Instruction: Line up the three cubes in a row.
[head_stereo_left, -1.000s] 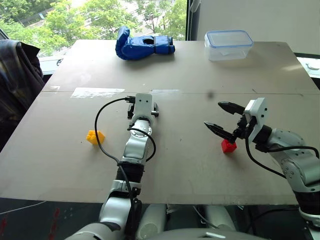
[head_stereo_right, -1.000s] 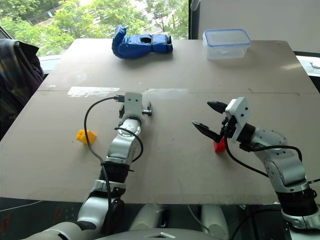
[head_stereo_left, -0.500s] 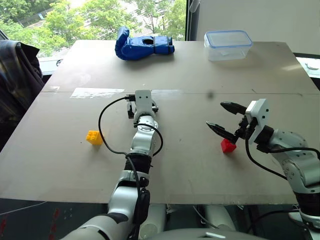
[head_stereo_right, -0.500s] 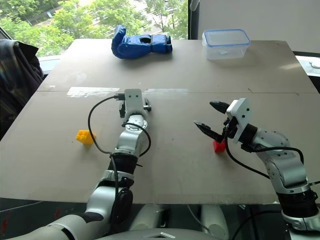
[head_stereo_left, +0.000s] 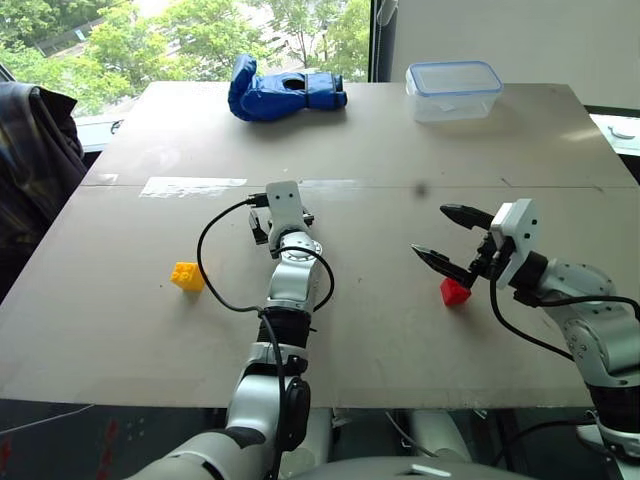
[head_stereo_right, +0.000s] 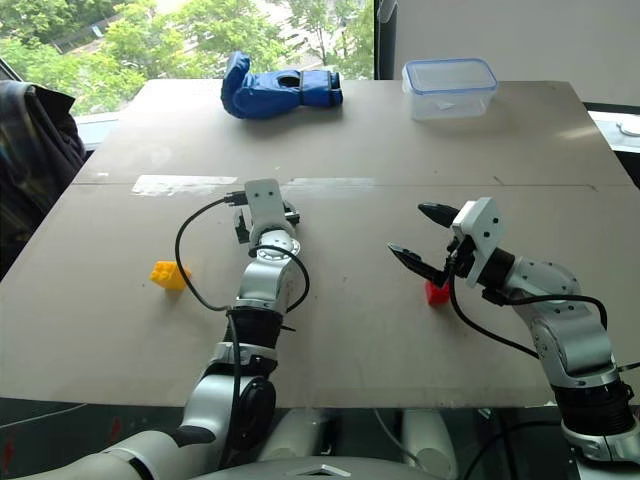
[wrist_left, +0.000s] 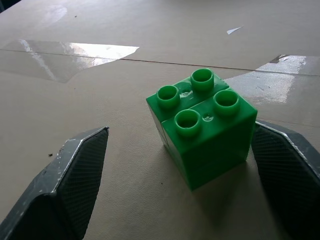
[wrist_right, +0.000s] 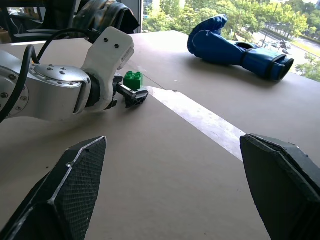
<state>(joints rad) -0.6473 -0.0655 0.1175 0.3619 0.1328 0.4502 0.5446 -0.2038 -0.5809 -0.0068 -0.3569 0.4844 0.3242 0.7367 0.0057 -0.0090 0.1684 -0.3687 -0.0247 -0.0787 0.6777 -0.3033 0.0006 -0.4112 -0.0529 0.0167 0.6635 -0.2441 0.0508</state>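
On the surface (head_stereo_left: 420, 330), my left claw (wrist_left: 185, 165) had swung round to bracket the green block (wrist_left: 202, 127) with jaws wide, not yet gripping, while yellow (head_stereo_left: 188, 275) and red (head_stereo_left: 453, 291) lay well apart.

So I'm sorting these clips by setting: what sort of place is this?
Probably an indoor test room or lab: a big bare table beside a window onto trees, with a boxing glove and plastic box as props.
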